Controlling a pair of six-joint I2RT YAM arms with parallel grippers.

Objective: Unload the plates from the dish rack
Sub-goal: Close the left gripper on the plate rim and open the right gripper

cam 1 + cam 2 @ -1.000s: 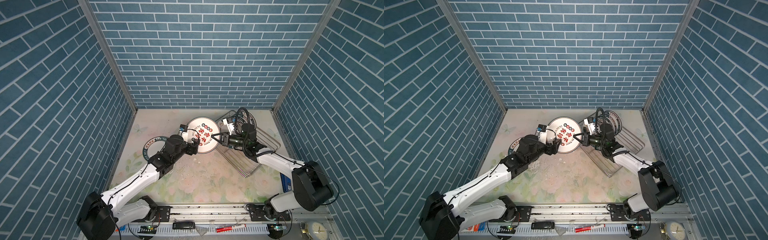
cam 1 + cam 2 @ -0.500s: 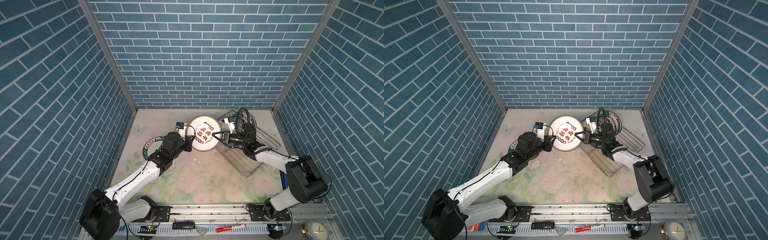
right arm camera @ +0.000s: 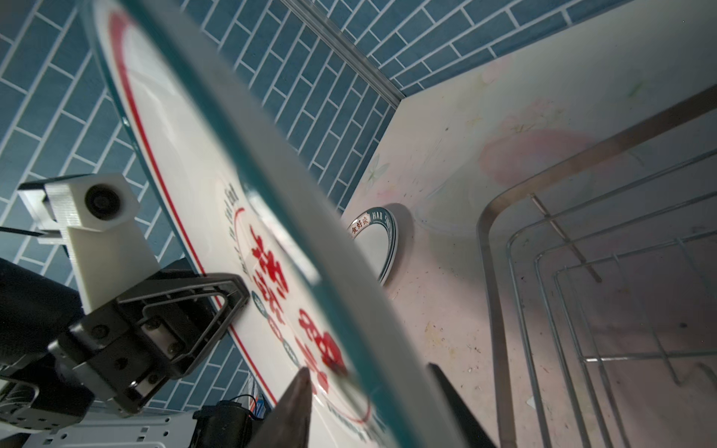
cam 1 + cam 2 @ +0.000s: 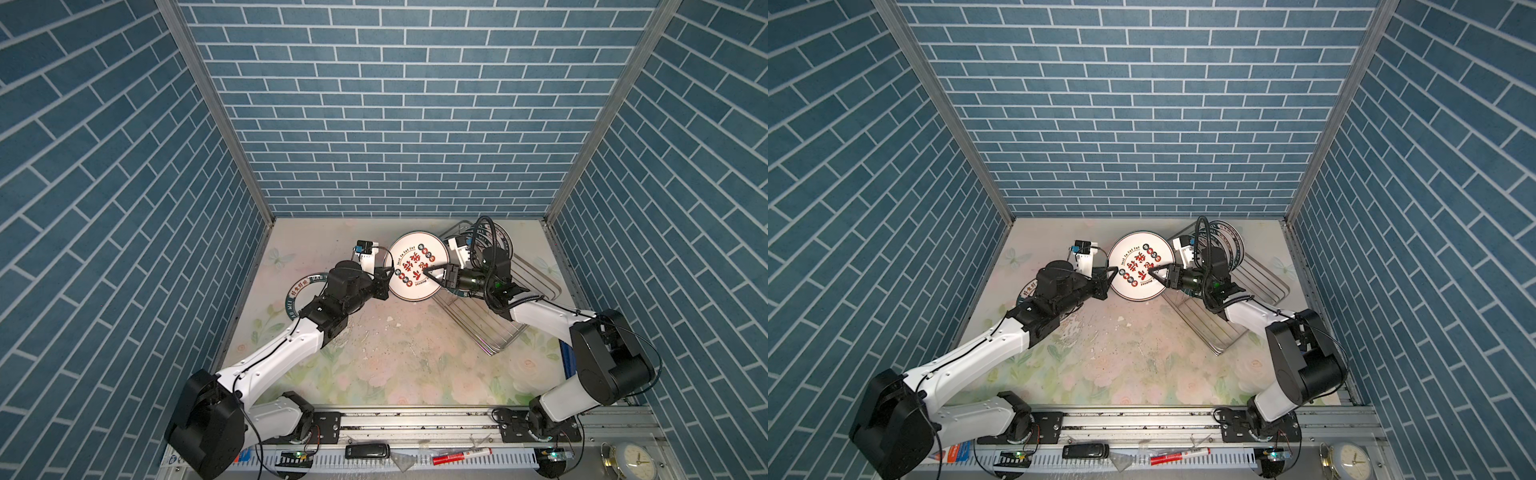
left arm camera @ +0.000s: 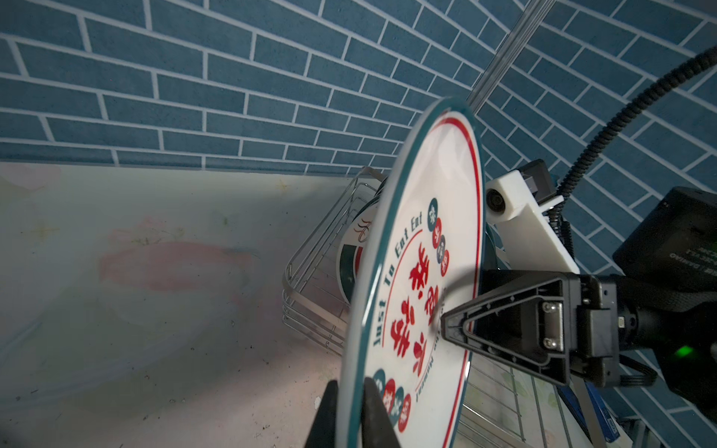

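Glossy smooth plate [image 5: 419, 271]; shiny metal wire dish rack [image 3: 489, 271]; matt black plastic fingers [image 5: 458, 322].

Looks like a robotics lab cell dressed as a kitchen: blue brick-print panels [image 4: 399, 104] across the top and both sides, a floral tabletop [image 4: 415, 365] mid-frame, a metal mounting rail [image 4: 415, 419] along the bottom.

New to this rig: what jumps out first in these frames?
A white plate with red characters is held up at the back middle: the left gripper pinches one side of its rim, the right gripper stands open astride the other. To its right more plates stand in the dish rack; at left a green-rimmed plate lies flat on the table.
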